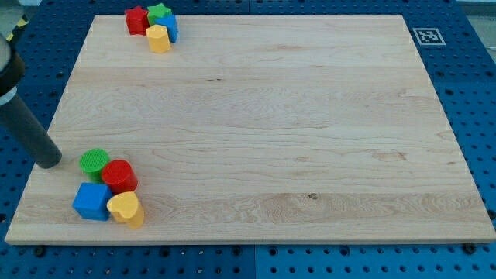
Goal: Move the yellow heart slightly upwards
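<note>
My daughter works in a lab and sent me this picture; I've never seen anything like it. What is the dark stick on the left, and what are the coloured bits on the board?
There is just one camera view, looking down at a pale wooden board lying on a blue perforated table. The dark stick is the end of a robot arm: a straight rod with no grasping tool, so nothing is held. It only pushes things with my tip, which sits at the board's left edge, just left of the green round block.

Near it cluster a red round block, a blue block and the yellow heart-shaped block, which is to be nudged upwards.

At the view's top lies a second cluster: a red block, a green block, another blue block and another yellow block.
</note>
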Controlling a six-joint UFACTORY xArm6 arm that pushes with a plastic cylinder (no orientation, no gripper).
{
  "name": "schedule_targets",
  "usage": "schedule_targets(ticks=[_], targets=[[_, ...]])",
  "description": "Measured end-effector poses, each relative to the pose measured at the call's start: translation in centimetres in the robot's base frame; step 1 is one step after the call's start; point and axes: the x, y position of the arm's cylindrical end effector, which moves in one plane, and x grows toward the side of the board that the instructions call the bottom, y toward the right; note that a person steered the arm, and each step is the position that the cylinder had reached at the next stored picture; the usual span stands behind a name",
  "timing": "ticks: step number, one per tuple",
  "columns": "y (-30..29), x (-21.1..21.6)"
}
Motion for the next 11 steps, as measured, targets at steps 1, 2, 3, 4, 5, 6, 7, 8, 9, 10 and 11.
schedule_targets(ticks=[1,2,3,4,5,6,7,8,9,10,11], targets=[[2.1,4.1],[2.6,6.4],[3.0,6.8],[5.5,7.0],[8.3,7.1],[9.7,7.8],[9.9,9.4],[10.3,9.5],[12.9,9.5],[17.2,8.6],[21.8,7.8]])
